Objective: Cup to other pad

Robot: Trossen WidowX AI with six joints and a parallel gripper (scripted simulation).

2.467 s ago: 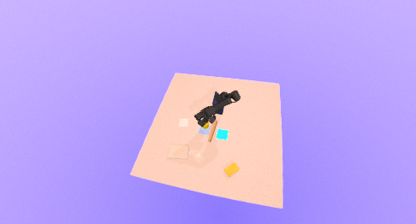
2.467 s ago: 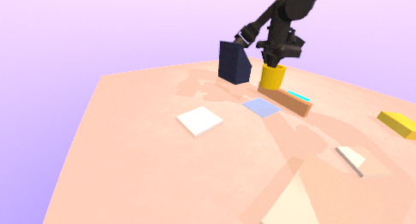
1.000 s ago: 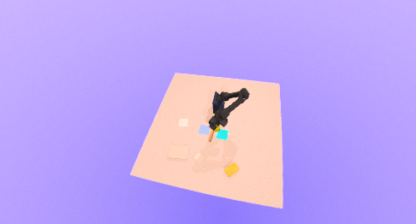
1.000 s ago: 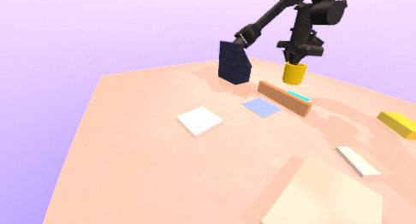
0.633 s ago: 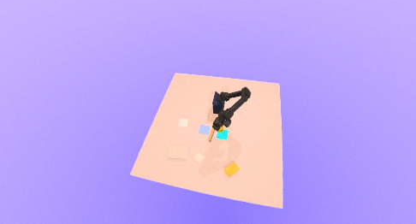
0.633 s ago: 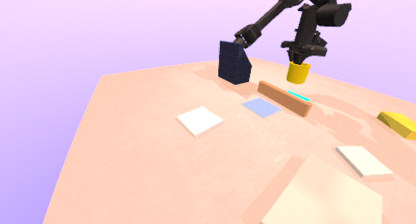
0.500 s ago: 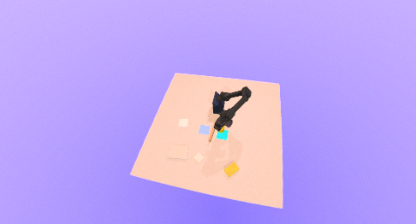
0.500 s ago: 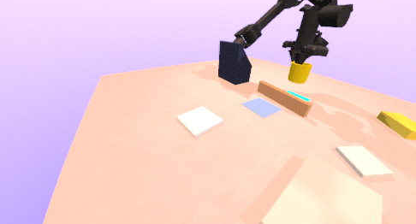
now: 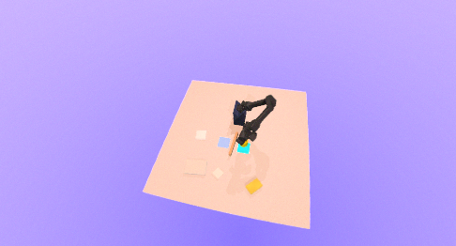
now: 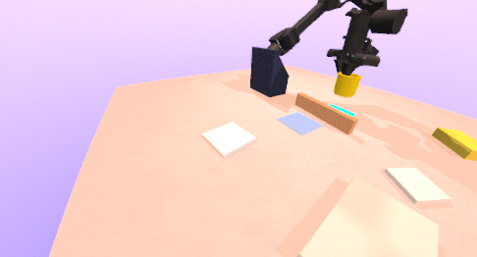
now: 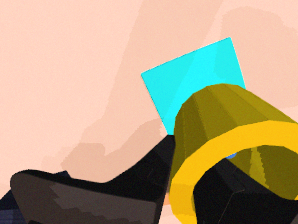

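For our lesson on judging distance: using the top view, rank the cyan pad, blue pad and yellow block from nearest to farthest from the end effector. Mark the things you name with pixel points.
1. Cyan pad (image 9: 243, 149) (image 10: 342, 110) (image 11: 200, 70): right beside the end effector (image 9: 243, 143) (image 10: 346, 74) (image 11: 182, 192).
2. Blue pad (image 9: 223, 142) (image 10: 299, 123): across the wooden bar (image 9: 233, 145) (image 10: 325, 113).
3. Yellow block (image 9: 253, 186) (image 10: 456, 142): toward the picture's bottom edge.

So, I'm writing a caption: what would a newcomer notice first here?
The yellow cup, gripped in the air at the black arm's end. Next, the bright cyan pad beyond the wooden bar in the exterior view.
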